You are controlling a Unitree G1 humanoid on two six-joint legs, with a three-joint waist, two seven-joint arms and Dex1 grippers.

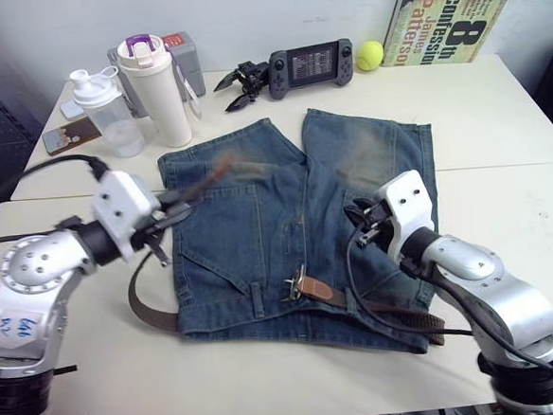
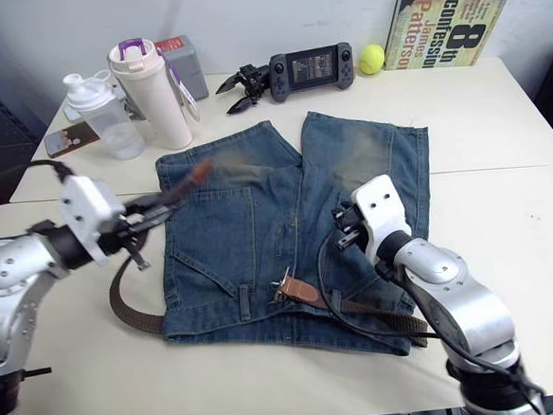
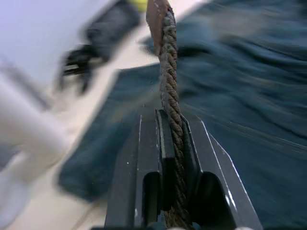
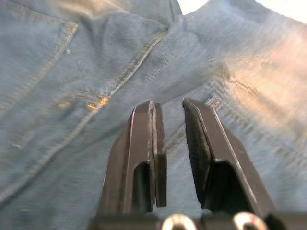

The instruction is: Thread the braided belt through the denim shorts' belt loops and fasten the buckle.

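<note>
Left jaws: my left gripper [image 3: 171, 125] is clamped on the braided belt [image 1: 154, 311], the woven strap running up between the two fingers [image 3: 144, 158] and ending past them in the tan tip [image 1: 206, 179].

Right jaws: my right gripper [image 4: 173, 125] has its fingers a narrow gap apart with nothing in them, hovering over bare denim and a stitched seam.

Belt: from my left jaws I see it loop down off the left edge of the denim shorts [image 1: 260, 237] onto the worktop [image 1: 498, 116], then run along the waistband nearest me to the shorts' right corner.

Buckle: the buckle [image 1: 295, 284] lies on the waistband near the middle of the shorts, with a tan leather piece beside it.

Belt loops: I can make out one of the belt loops [image 1: 255, 298] on the waistband, left of the buckle; I cannot tell whether the strap passes under it.

Shorts: spread flat on the worktop, waistband towards me, legs pointing away.

In the way: black cable from my right arm hangs over the shorts' right side and crosses the belt there.

Beyond the shorts: a white tumbler [image 1: 157, 90] and a clear shaker bottle [image 1: 108, 112] to the far left, a phone [image 1: 70, 135] left of them, a black handheld console [image 1: 308, 67], a yellow ball [image 1: 370, 55] and a book [image 1: 453, 20] at the far edge.
</note>
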